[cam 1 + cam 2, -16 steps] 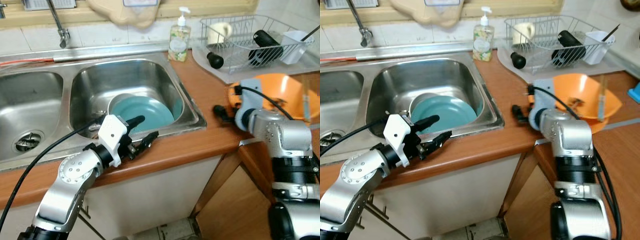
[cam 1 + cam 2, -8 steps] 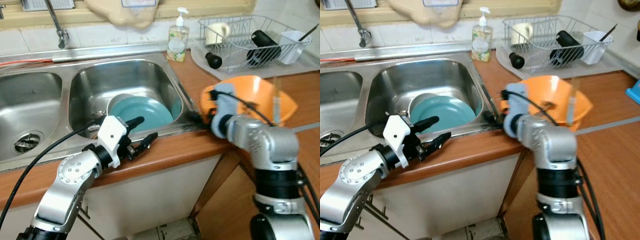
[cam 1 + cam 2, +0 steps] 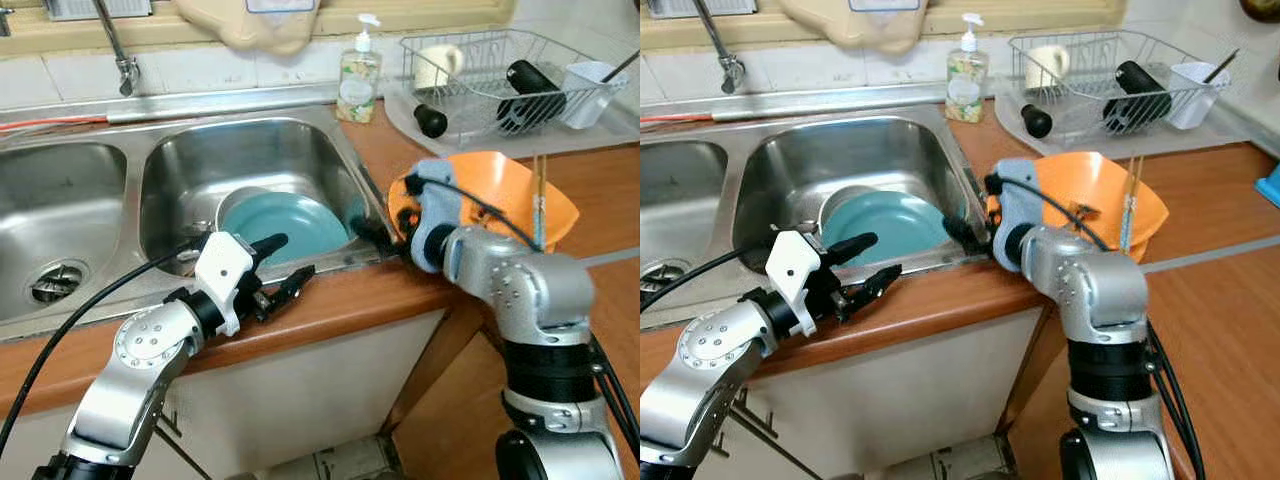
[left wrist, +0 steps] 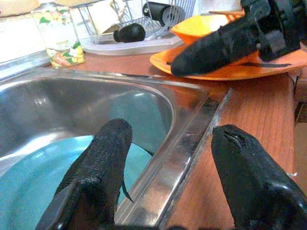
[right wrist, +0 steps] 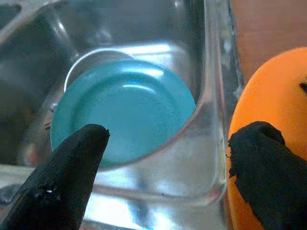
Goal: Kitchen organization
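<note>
A teal plate (image 3: 290,225) lies in the right basin of the steel sink (image 3: 180,135), leaning on a metal bowl beneath it. My left gripper (image 3: 290,255) hovers open over the sink's front rim, one finger above the plate (image 4: 29,167), the other above the wooden counter. My right gripper (image 3: 962,232) is at the sink's right rim, open and pointing into the basin at the plate (image 5: 122,110). Just behind it sits an orange bowl (image 3: 510,190) holding chopsticks (image 3: 540,195).
A soap dispenser (image 3: 358,75) stands at the sink's back right corner. A wire dish rack (image 3: 510,75) with a mug, a black bottle and a white cup sits further right. The faucet (image 3: 115,45) rises at the back. The left basin (image 3: 55,283) has a drain.
My right arm has swung left from beside the orange bowl to the sink's right rim. The orange bowl now sits further left, nearer the sink. The left gripper has held still.
</note>
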Motion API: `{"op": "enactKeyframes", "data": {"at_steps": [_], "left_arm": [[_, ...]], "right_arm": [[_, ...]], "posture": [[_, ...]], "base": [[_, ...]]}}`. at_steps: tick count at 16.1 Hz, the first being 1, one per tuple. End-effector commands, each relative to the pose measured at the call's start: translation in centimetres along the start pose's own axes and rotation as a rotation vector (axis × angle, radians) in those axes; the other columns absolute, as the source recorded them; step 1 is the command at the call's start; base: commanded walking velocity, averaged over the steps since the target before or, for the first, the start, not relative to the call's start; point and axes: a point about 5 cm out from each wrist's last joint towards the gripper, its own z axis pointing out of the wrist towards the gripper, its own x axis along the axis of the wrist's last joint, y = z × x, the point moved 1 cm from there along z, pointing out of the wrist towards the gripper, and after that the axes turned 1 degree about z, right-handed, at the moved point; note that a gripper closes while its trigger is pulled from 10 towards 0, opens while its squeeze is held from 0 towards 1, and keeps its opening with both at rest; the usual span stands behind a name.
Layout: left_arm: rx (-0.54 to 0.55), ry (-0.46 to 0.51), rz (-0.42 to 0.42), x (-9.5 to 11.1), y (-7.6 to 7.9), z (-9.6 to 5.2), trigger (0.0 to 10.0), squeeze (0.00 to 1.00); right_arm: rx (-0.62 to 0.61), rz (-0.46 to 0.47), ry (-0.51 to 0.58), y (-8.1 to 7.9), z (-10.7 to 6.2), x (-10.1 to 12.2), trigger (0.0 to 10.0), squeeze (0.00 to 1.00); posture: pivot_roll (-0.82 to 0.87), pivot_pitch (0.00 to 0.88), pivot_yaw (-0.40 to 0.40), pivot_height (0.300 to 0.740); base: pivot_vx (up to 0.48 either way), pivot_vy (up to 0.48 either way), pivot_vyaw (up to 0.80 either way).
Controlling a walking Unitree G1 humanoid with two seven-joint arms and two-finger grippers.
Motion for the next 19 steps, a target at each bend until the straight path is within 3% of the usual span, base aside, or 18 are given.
{"op": "enactKeyframes", "data": {"at_steps": [1,4,6,9,11,12,14,19], "left_arm": [[0.003,-0.005,0.021,0.2,-0.1,0.0,10.0,0.00],[-0.002,-0.004,0.021,0.3,0.0,0.1,10.0,0.00],[-0.001,0.002,0.018,0.3,0.0,0.2,10.0,0.00],[-0.006,0.005,0.013,0.3,0.3,0.3,10.0,0.00],[-0.007,0.007,0.009,0.3,0.4,0.4,10.0,0.00],[-0.007,0.008,0.008,0.3,0.4,0.4,10.0,0.00],[-0.008,0.010,0.006,0.3,0.6,0.4,10.0,0.00],[-0.011,0.008,-0.003,0.2,0.8,0.3,10.0,0.00]], "right_arm": [[0.038,-0.009,0.067,-0.3,-0.6,1.5,10.0,0.00],[0.045,-0.044,0.168,-0.1,-1.4,3.3,10.0,0.00],[-0.106,-0.108,0.371,2.2,-2.7,6.3,10.0,0.00],[-0.303,-0.058,0.449,6.4,-4.3,7.9,10.0,0.00],[-0.469,-0.021,0.451,9.5,-5.3,7.9,10.0,0.00],[-0.594,-0.008,0.445,12.0,-6.3,7.5,10.0,0.00],[-0.723,0.007,0.434,14.8,-7.5,6.7,10.0,0.00],[-0.954,0.076,0.332,20.4,-10.8,3.7,10.0,0.00]], "posture": [[-0.01,0.000,-0.002,0.740],[-0.01,0.000,0.000,0.740],[-0.01,0.000,0.000,0.740],[-0.02,0.000,-0.002,0.740],[-0.02,0.000,-0.005,0.740],[-0.02,0.000,-0.006,0.740],[-0.02,0.000,-0.007,0.740],[-0.03,0.000,-0.010,0.740]], "base": [[0.000,0.000,0.00],[0.000,0.000,0.00],[0.000,0.000,0.00],[0.000,0.000,0.00],[0.000,0.000,0.00],[0.000,0.000,0.00],[0.000,0.000,0.00],[0.000,0.000,0.00]]}}
